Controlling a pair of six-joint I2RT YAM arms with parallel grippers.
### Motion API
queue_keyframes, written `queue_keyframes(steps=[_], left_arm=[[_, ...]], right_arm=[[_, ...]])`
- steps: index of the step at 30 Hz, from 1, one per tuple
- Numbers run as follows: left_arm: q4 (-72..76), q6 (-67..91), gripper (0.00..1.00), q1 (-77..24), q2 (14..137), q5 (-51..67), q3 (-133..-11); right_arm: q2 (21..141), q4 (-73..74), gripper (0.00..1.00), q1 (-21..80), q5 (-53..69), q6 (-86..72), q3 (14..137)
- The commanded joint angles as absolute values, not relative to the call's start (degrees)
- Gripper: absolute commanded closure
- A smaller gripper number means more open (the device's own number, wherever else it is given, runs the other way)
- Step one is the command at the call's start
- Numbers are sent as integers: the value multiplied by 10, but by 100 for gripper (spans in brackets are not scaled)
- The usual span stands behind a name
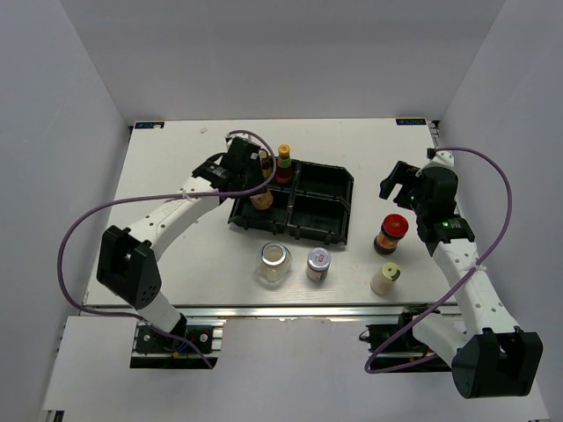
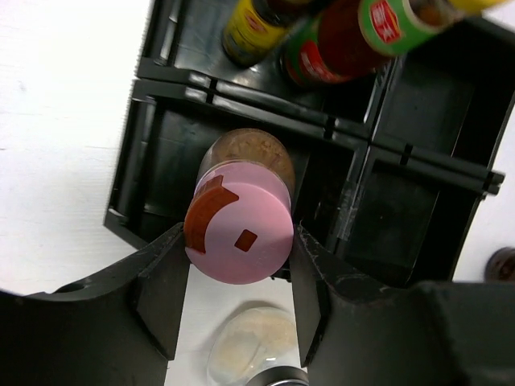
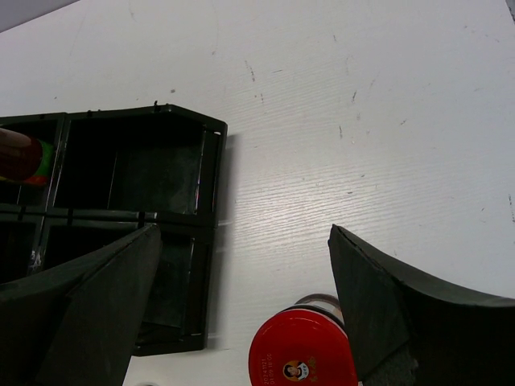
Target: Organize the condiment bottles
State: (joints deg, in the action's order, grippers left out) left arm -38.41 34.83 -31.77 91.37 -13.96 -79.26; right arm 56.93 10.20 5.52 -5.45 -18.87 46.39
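The tray [image 1: 321, 183] is black and the table [image 1: 158, 158] under it is white. The pink-capped bottle [image 2: 239, 233] has a pale pink cap with two rust-orange marks, and its content is brown. One slim bottle [image 2: 251, 28] wears a yellow label with red print. The other slim bottle [image 2: 338, 44] is dark red with a green band that has a red and white mark. The red-lidded jar [image 3: 302, 354] has a bright red lid with a small face drawing. The silver-lidded jar [image 1: 318, 261] has a grey shiny top. The glass jar [image 1: 274, 264] is colourless and the cream bottle [image 1: 384, 279] is pale cream. The cables [image 1: 79, 229] are purple.
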Motion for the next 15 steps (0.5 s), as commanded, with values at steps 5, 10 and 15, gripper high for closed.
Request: queue_keyframes(steps=[5, 10, 15], left_arm=[[-383, 331, 100, -352, 955, -156, -833], [-394, 320, 100, -366, 1002, -155, -856], [-411, 312, 87, -378, 1038, -168, -880]], right_arm=[[569, 93, 11, 54, -57, -182, 478], [577, 101, 11, 54, -48, -182, 483], [581, 111, 11, 54, -39, -185, 487]])
